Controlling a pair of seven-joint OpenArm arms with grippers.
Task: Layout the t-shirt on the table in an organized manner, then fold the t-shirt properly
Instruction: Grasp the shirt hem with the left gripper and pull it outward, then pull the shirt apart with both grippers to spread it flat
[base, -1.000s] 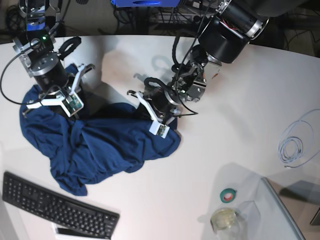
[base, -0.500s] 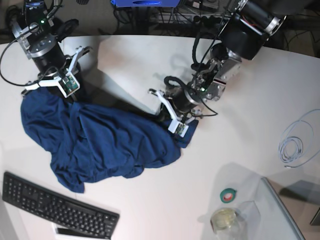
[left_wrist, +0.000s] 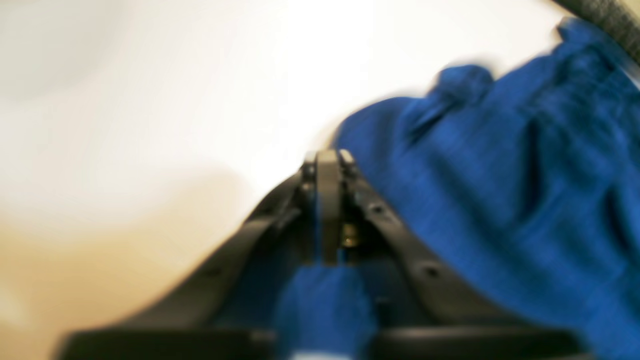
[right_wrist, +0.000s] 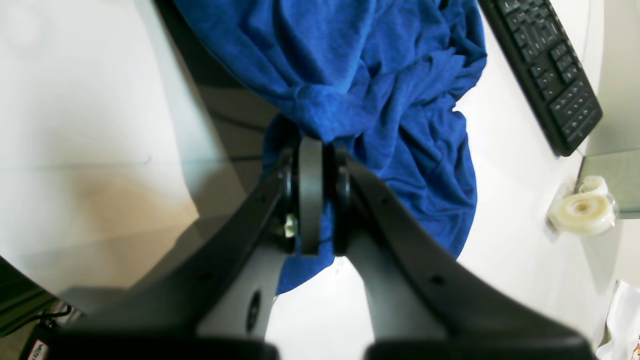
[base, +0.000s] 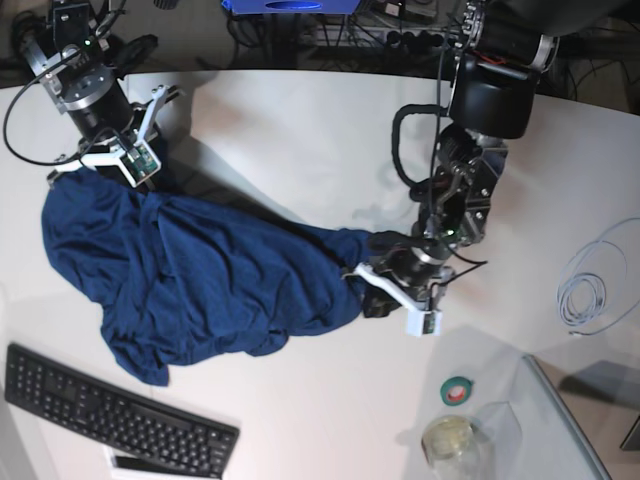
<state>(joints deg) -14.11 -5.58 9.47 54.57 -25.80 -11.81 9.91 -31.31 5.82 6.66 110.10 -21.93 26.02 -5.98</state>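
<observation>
The t-shirt was spread on the desk between both end effectors; a keyboard was placed before it.

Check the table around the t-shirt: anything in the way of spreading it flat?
Nothing lies on the bare table behind the t-shirt. In front, the keyboard sits close to the hem. The tape roll and cable coil lie off to the left gripper's side.
</observation>
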